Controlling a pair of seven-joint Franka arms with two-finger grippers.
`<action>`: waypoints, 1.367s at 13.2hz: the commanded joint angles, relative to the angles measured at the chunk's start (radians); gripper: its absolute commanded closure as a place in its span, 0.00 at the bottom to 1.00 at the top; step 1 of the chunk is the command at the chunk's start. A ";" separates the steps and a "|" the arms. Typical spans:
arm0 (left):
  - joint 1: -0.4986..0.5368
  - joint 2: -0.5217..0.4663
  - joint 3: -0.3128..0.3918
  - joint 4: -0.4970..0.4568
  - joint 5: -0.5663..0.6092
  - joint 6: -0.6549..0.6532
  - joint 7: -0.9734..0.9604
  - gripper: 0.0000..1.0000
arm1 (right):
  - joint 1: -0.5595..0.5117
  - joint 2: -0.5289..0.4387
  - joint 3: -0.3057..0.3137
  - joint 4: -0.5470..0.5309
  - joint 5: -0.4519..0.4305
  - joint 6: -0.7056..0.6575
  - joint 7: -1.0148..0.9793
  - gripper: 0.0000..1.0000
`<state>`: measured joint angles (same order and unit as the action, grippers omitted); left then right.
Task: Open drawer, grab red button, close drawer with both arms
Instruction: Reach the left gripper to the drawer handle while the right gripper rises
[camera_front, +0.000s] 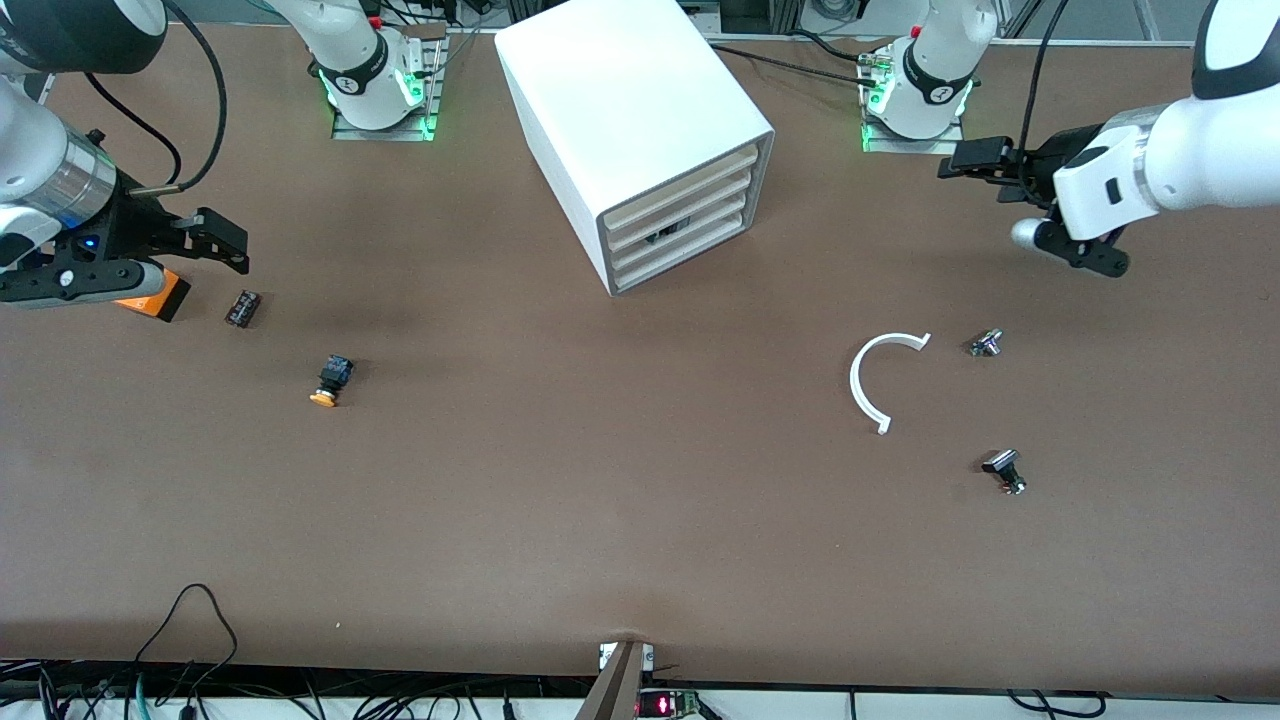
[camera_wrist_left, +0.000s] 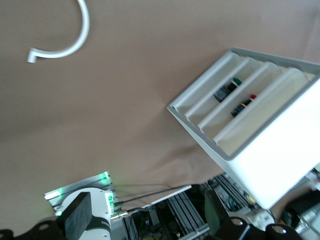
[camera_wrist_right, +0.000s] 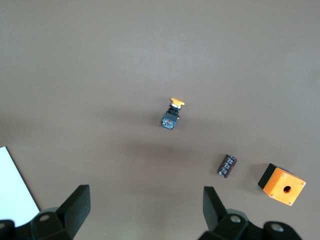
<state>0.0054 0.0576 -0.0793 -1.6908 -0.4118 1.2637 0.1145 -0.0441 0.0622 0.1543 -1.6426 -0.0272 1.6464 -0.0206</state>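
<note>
I see the big white box cabinet standing on the brown bench, its four stacked white tray drawers all pushed in. My left tool hangs over the bench near the left arm's base, fingers apart. My right tool is over the orange box, fingers apart too. Nearer the camera lie a small black block and an orange-capped button. Toward the left arm's end lie a white curved plastic strip and two small dark parts.

arms: white, black bands | fingers: black | bases: seemingly green-lit
</note>
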 joint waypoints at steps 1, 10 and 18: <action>0.002 0.091 0.003 0.007 -0.089 -0.024 0.197 0.00 | 0.042 0.037 -0.001 0.009 0.018 -0.052 0.010 0.00; 0.001 0.185 -0.103 -0.365 -0.551 0.373 0.645 0.00 | 0.132 0.064 -0.002 0.009 0.064 -0.043 0.326 0.00; -0.018 0.231 -0.227 -0.602 -0.775 0.535 0.987 0.35 | 0.136 0.105 -0.002 0.032 0.139 -0.025 0.477 0.00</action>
<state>-0.0069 0.3028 -0.2616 -2.2382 -1.1381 1.7422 1.0357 0.0838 0.1529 0.1462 -1.6389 0.0974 1.6230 0.3959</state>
